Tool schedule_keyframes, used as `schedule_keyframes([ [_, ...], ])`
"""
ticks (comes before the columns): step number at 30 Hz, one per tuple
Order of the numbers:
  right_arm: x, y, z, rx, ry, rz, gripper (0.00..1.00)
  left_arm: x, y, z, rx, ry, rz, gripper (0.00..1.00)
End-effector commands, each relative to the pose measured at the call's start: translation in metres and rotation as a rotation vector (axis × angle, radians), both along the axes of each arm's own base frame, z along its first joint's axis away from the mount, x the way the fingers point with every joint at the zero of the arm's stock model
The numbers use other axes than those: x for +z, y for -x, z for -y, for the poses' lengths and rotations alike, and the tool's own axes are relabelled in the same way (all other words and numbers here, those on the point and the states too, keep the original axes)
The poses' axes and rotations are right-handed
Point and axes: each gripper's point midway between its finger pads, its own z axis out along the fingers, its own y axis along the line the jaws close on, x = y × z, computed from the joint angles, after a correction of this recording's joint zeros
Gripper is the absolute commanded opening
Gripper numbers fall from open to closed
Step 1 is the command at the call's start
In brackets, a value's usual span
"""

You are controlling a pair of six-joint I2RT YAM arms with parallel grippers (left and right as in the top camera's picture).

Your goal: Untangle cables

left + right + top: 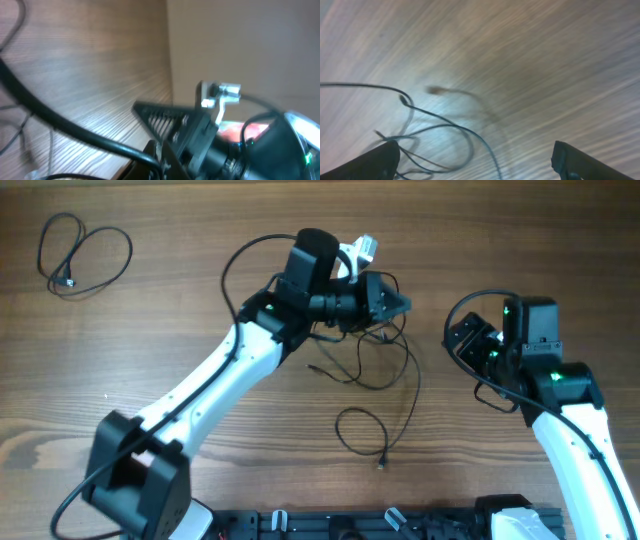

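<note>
The cables (375, 356) lay as a loose knot on the wooden table (200, 320), directly beneath the left gripper (395, 304) and spreading from it toward the arm bases. One strand trailed further that way to a small loop and a free plug (382, 466). A separate cord (82, 238) lay well apart, far to that gripper's left. The left gripper's fingers stood shut over the top of the knot, though whether a strand was pinched between them could not be told. The right gripper (462, 338), near the left gripper's right side, had its fingers spread wide and held nothing. The cords looked thin, light and limp, likely to slip through a loose pinch and to drag their neighbours along when pulled. The best hold was probably one strand at the knot's edge or beside the plug, not the crossing itself.
</note>
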Motion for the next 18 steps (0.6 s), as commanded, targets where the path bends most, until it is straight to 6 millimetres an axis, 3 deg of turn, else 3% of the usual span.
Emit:
schedule_keyframes([
  [1, -0.006, -0.005, -0.016, 0.029, -0.088, -0.033, 1.00, 0.019, -0.001, -0.039, 0.011, -0.038, 0.107, 0.04],
  [4, -0.015, -0.008, -0.037, 0.125, -0.152, -0.059, 1.00, 0.036, -0.001, -0.057, 0.018, -0.047, 0.198, 0.04],
  [7, -0.015, -0.014, -0.078, 0.441, -0.207, 0.009, 1.00, 0.051, 0.002, -0.074, 0.004, -0.070, 0.318, 0.04],
  [11, -0.022, -0.014, -0.118, 0.608, -0.348, 0.012, 1.00, 0.059, 0.003, -0.107, 0.044, -0.112, 0.354, 0.04],
  [16, 0.002, -0.012, -0.163, 0.792, -0.549, 0.108, 0.99, 0.064, -0.011, -0.147, 0.141, -0.138, 0.361, 0.04],
  [18, 0.005, -0.012, -0.177, 0.838, -0.528, 0.146, 1.00, 0.071, -0.009, -0.151, 0.100, -0.096, 0.401, 0.04],
])
